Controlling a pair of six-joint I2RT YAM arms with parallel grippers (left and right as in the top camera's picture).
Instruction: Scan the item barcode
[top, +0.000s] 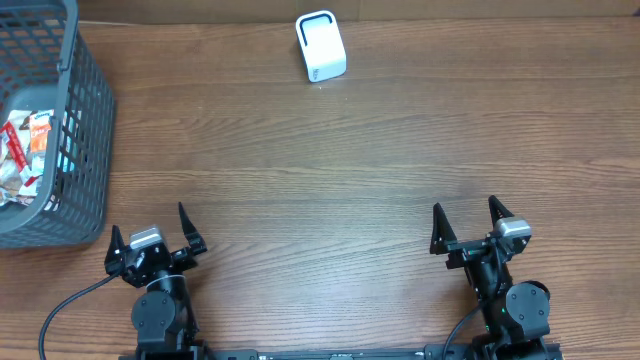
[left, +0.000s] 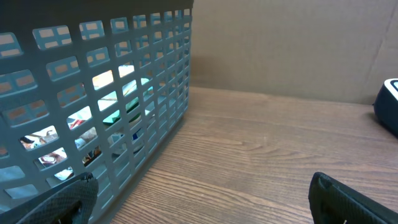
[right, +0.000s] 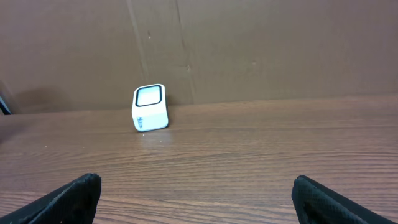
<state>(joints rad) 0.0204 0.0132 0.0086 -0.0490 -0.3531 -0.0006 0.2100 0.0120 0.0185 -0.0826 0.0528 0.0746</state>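
Note:
A white box-shaped barcode scanner (top: 321, 46) with a dark window stands at the far middle of the wooden table; the right wrist view shows the scanner (right: 150, 107) well ahead and left of centre. Packaged items (top: 25, 155) lie inside a grey mesh basket (top: 88, 120) at the far left, and the basket (left: 99, 99) fills the left of the left wrist view. My left gripper (top: 153, 230) rests open near the front left edge, empty. My right gripper (top: 467, 223) rests open at the front right, empty. In the wrist views, the left gripper (left: 200, 202) and right gripper (right: 198, 199) show only table between their fingers.
A brown cardboard wall (right: 261, 50) backs the table's far edge. The scanner's dark edge (left: 388, 106) shows at the right border of the left wrist view. Bare wood (top: 330, 190) lies between both grippers and the scanner.

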